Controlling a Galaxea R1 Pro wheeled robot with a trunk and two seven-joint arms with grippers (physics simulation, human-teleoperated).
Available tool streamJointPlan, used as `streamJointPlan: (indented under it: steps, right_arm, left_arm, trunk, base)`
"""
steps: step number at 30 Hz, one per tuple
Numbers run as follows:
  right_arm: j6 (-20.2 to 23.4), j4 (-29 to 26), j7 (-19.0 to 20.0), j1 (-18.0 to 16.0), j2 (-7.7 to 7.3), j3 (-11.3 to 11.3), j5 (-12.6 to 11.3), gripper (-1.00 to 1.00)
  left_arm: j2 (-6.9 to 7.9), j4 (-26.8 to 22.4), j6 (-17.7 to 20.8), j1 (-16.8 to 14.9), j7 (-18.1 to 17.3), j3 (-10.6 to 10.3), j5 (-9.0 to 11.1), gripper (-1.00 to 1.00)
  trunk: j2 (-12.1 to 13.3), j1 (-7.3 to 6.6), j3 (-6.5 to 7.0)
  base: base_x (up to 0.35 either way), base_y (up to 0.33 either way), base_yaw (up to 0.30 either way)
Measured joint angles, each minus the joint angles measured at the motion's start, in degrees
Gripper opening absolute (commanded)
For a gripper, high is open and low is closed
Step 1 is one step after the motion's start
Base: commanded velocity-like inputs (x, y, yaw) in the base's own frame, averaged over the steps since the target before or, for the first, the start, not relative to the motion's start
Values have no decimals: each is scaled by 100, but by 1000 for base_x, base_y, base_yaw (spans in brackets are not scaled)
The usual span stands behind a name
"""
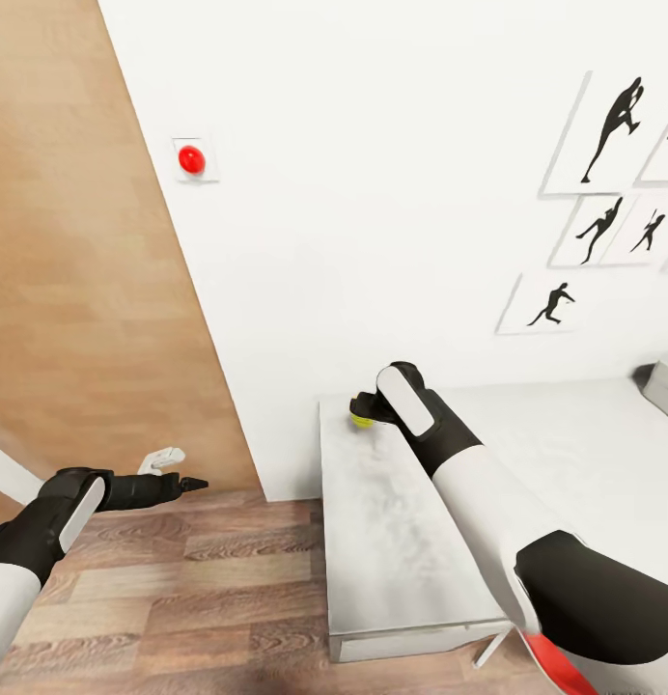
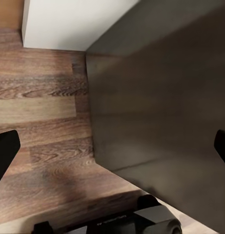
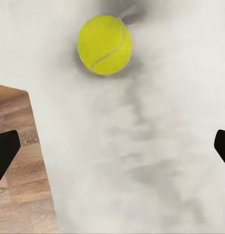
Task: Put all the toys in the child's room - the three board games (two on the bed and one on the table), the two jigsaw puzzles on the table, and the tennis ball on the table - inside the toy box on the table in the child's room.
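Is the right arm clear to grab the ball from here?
Probably yes. The right gripper hovers open right at the ball, which sits alone on the bare table ahead of the spread fingers, nothing between them.

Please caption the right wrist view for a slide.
Open right gripper hovers above the yellow-green tennis ball on the pale grey-white table.

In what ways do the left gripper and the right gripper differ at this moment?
The left gripper hangs over the wood floor, beside the table; the right gripper is above the table. The right gripper has the tennis ball just ahead of it; the left faces nothing to grasp. Both are open and empty.
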Motion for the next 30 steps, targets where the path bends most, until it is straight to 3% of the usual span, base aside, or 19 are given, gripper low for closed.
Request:
streamJointPlan:
  steps: [10,30]
  right_arm:
    - [27,26,-1,-453,22,-17,-14,100]
    - [10,60,0,-502,12,-22,-15,100]
  left_arm:
    - [0,-2,0,0,2,-2,0,100]
    - [0,-1,0,0,-7,-1,-2,100]
  trunk:
    - [0,1,-93]
    - [0,1,-281]
  base:
    - [9,0,0]
    - [0,0,0]
